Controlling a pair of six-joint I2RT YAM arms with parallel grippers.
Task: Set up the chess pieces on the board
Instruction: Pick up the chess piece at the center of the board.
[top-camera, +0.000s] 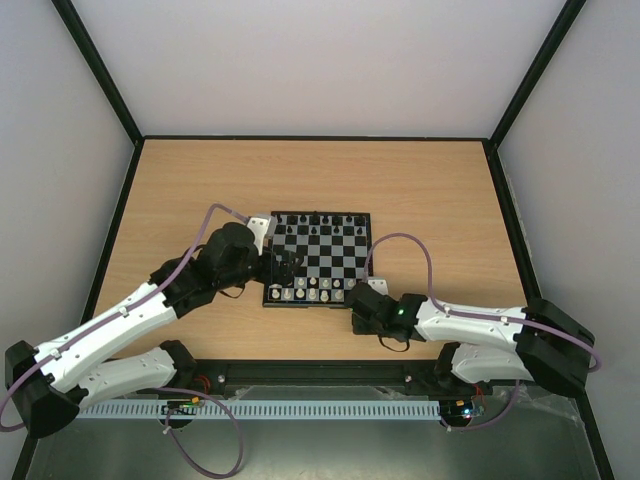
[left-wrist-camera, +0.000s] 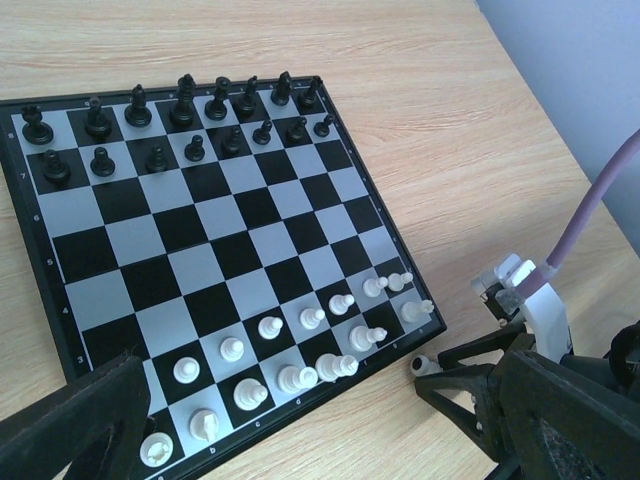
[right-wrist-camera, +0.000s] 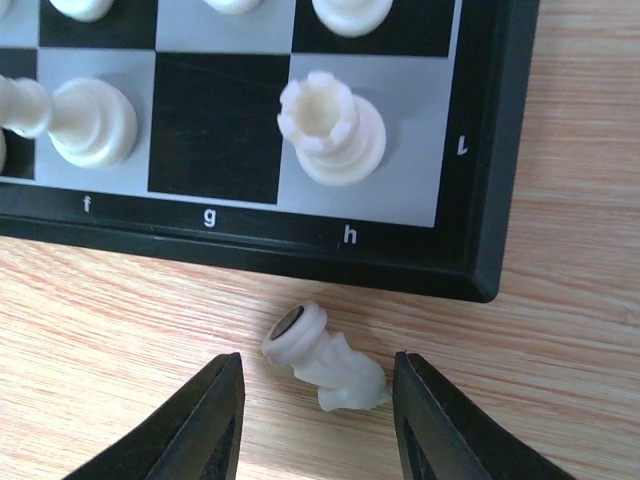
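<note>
Knight in cream plastic (right-wrist-camera: 325, 360) lies tipped on its side on the pale wooden tabletop (right-wrist-camera: 120, 330), its round base turned toward the board. It is just off the near edge of the small square chessboard with black and pale grey checks (right-wrist-camera: 250, 255), below the letters g and h printed on the black border, and it does not touch that border. My right fingers (right-wrist-camera: 215, 420) stand apart, one on either side of the knight, low over the wood and not closed on it.

On the h corner square a cream rook (right-wrist-camera: 333, 130) stands upright, and another cream piece (right-wrist-camera: 92, 120) stands on the f square; from above I can't name it.

Seen from my left wrist, the cream chessmen (left-wrist-camera: 270, 327) stand along the two near rows and the black chessmen (left-wrist-camera: 185, 100) along the two far rows, with the middle squares between them.

Of my left fingers (left-wrist-camera: 75, 425) both dark tips show, one over the board's near left corner, and they are wide apart.
</note>
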